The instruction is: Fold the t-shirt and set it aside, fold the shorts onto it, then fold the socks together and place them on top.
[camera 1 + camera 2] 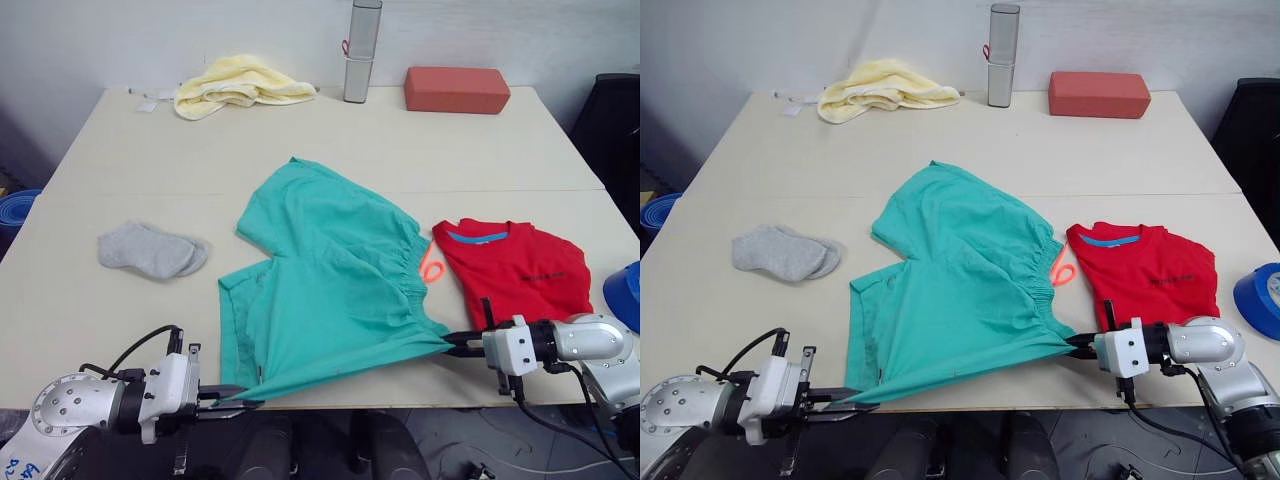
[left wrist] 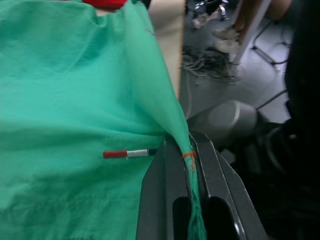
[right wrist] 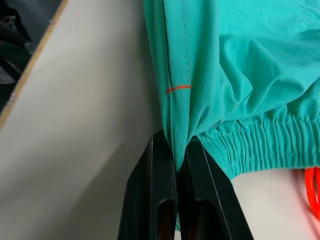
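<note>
Shorts (image 1: 330, 290) stretched between left gripper (image 1: 232, 392) and right gripper (image 1: 452, 345), both clamped.

I can't read any lettering from here. The red t-shirt (image 1: 515, 265) carries a short dark line of print across its chest, but it is too small for me to make out. On the left arm's housing at the bottom edge of the head view I see a few blue characters (image 1: 22, 468), cut off by the frame and not legible.
</note>
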You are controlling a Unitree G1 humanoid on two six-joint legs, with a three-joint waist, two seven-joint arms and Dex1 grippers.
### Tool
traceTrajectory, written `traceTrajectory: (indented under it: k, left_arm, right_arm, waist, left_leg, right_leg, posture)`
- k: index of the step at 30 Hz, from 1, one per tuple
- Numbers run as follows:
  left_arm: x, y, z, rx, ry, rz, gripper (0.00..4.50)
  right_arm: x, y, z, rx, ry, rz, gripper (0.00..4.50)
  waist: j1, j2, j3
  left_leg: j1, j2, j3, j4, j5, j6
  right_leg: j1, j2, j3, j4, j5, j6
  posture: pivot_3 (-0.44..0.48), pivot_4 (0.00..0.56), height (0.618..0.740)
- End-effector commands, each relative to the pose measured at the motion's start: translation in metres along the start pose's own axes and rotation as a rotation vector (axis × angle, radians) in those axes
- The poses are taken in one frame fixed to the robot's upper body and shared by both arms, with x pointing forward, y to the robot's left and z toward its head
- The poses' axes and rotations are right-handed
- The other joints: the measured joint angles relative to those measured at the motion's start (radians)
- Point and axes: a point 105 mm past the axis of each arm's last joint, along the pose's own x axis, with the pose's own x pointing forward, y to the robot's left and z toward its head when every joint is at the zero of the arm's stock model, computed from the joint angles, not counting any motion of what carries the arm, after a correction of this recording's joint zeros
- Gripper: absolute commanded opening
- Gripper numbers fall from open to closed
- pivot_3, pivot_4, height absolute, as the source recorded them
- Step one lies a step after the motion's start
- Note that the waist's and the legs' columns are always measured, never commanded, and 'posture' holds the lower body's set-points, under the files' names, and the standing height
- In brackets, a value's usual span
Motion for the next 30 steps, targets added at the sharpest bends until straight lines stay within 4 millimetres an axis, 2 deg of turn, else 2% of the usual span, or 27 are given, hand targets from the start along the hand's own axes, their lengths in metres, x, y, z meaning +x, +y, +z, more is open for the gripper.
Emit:
traceTrajectory:
  k: [1, 5, 8, 11, 15, 19, 22, 27, 30]
  left_arm:
    - [-0.023, 0.005, 0.004, -0.057, 0.047, -0.003, 0.03]
    - [-0.041, 0.017, 0.011, -0.075, 0.097, -0.014, 0.03]
    - [-0.061, 0.056, 0.03, 0.0, 0.107, 0.058, 0.03]
    - [-0.07, 0.089, 0.048, 0.058, 0.09, 0.108, 0.03]
    - [-0.062, 0.159, 0.09, 0.133, 0.05, 0.218, 0.03]
    - [-0.05, 0.215, 0.116, 0.199, 0.035, 0.352, 0.03]
    - [-0.043, 0.239, 0.126, 0.235, 0.028, 0.414, 0.03]
    - [-0.038, 0.273, 0.146, 0.298, -0.037, 0.585, 0.03]
    - [-0.036, 0.284, 0.159, 0.332, -0.078, 0.663, 0.03]
  right_arm:
    - [-0.03, 0.0, 0.01, 0.082, 0.014, 0.018, 0.0]
    - [-0.034, 0.0, 0.028, 0.192, -0.031, 0.059, 0.0]
    - [-0.038, -0.008, 0.038, 0.342, -0.024, 0.078, 0.0]
    - [-0.039, -0.02, 0.041, 0.44, -0.018, 0.067, 0.0]
    - [-0.037, -0.051, 0.03, 0.557, 0.012, -0.019, 0.0]
    - [-0.033, -0.09, 0.021, 0.593, -0.015, -0.178, 0.0]
    - [-0.028, -0.109, 0.018, 0.626, -0.04, -0.262, 0.0]
    - [-0.012, -0.117, 0.009, 0.646, -0.026, -0.331, 0.0]
    - [-0.008, -0.126, 0.007, 0.658, -0.043, -0.423, 0.0]
  waist:
    - [0.008, 0.0, 0.0]
    - [0.016, 0.001, 0.001]
    - [0.023, 0.003, 0.002]
    - [0.019, 0.003, 0.002]
    - [0.022, 0.004, 0.002]
    - [0.02, 0.0, 0.001]
    - [0.016, -0.002, 0.002]
    - [0.017, -0.004, 0.002]
    - [0.017, -0.005, 0.003]
  left_leg:
    - [0.0, 0.0, 0.0, 0.0, 0.0, 0.0]
    - [0.001, 0.001, -0.001, 0.001, -0.001, 0.003]
    - [0.001, 0.0, -0.003, 0.001, -0.003, 0.006]
    - [-0.001, 0.001, -0.004, 0.001, -0.003, 0.006]
    - [-0.004, 0.0, -0.003, 0.002, -0.001, 0.001]
    - [-0.005, -0.002, 0.0, 0.002, 0.001, 0.001]
    - [-0.007, -0.003, 0.006, 0.002, 0.002, 0.004]
    - [-0.017, -0.003, 0.012, 0.004, 0.002, 0.006]
    - [-0.019, -0.004, 0.012, 0.006, 0.003, 0.007]
  right_leg:
    - [0.0, 0.0, 0.0, 0.0, 0.0, 0.0]
    - [0.001, 0.0, -0.001, -0.001, 0.0, -0.001]
    - [0.002, 0.0, -0.002, -0.001, -0.001, -0.001]
    - [0.001, 0.0, -0.003, -0.002, -0.001, -0.002]
    - [-0.001, 0.0, -0.003, -0.002, 0.001, 0.001]
    - [0.0, 0.003, -0.005, 0.001, 0.002, 0.004]
    - [-0.003, 0.004, -0.007, 0.0, 0.004, 0.007]
    - [-0.016, 0.004, -0.008, 0.003, 0.005, 0.009]
    - [-0.018, 0.003, -0.008, 0.004, 0.006, 0.011]
  posture:
    - [0.0, 0.15, 0.74]
    - [0.0, 0.15, 0.74]
    - [0.0, 0.15, 0.74]
    - [0.0, 0.15, 0.74]
    - [0.0, 0.15, 0.74]
    - [0.0, 0.15, 0.74]
    - [0.0, 0.15, 0.74]
    - [0.0, 0.15, 0.74]
    - [0.0, 0.15, 0.74]
